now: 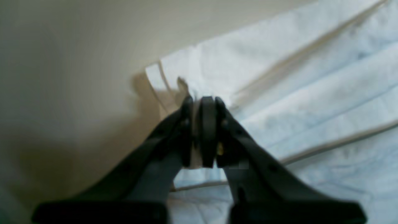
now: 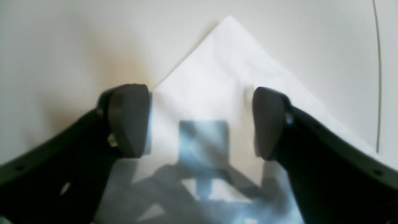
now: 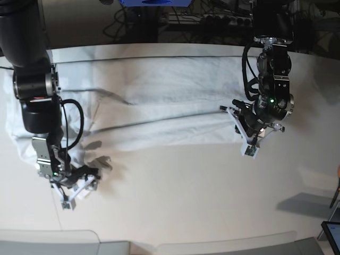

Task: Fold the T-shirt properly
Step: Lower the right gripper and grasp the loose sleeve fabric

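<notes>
1. While the tabletop lies bare toward six o'clock, the T-shirt stretches in a long wrinkled band across its far half, nine to three o'clock.
2. At three o'clock the left gripper hangs from its upright arm, jaws pinched on a fold of the shirt's edge.
3. At eight o'clock the right gripper stands low, jaws wide apart over a cloth corner, holding nothing.

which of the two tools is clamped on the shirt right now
The left tool: its jaws are shut with a fold of the T-shirt pinched between them. The right tool gapes open above a shirt corner.
</notes>
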